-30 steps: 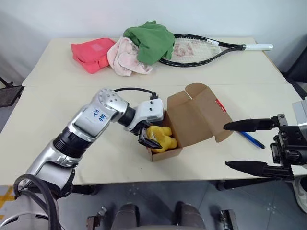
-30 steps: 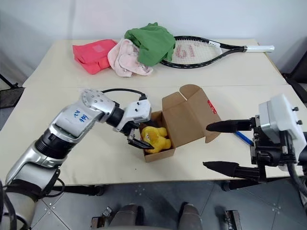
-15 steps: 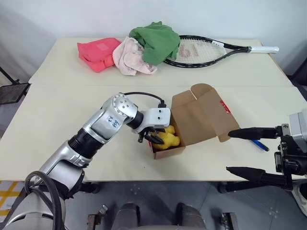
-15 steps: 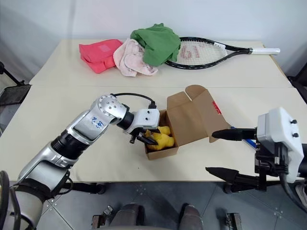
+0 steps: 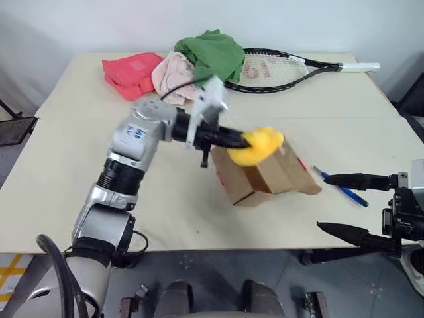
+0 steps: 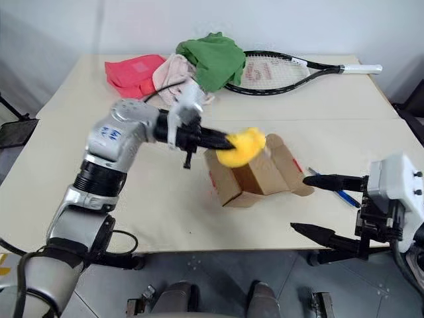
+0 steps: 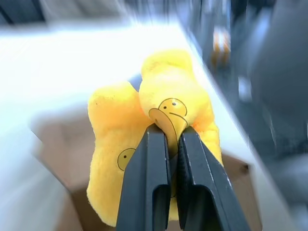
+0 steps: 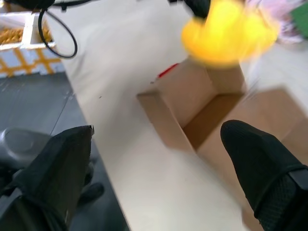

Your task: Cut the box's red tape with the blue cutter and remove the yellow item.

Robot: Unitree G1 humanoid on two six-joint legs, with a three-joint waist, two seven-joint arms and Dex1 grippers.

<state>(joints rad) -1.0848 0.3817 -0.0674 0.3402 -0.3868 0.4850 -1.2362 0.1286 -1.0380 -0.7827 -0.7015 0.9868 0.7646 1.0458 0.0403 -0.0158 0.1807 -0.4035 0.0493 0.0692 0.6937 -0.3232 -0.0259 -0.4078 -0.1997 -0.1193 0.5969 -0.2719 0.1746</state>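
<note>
Far L at the back of the worktop [image 5: 79, 199]: pink-red cloth [image 5: 129, 71], then a pale pink cloth [image 5: 173, 76] w/ a green cloth [image 5: 212, 53] heaped partly over it. A tennis racket [image 5: 278, 67] lies just R of the green cloth, head beside the cloth, handle pointing R.

Mid-worktop: left claw [image 5: 242, 140] reaches roughly level toward the R, fingers [image 7: 151, 178] pinched together on the yellow item [image 5: 258, 146]. Yellow item is lifted clear above the box [image 5: 265, 177], not touching it. Wrist view shows the two fingers nearly meeting, w/ a fold of the yellow item squeezed between them; small smiley faces printed on it.

Box sits just below and R of the yellow item, open, tipped, flaps spread, interior empty as seen from the right wrist view. Red tape [image 5: 303, 162] shows as a small red mark on the R flap; can't tell its exact state.

Blue cutter [image 5: 341, 189] lies on the worktop just R of the box, apart from it, near the worktop's front-R area.

Far R: right claw [image 5: 344, 207] hangs at the worktop's front edge, fingers wide apart, holding nothing; upper finger sits close to the blue cutter, no contact visible.
</note>
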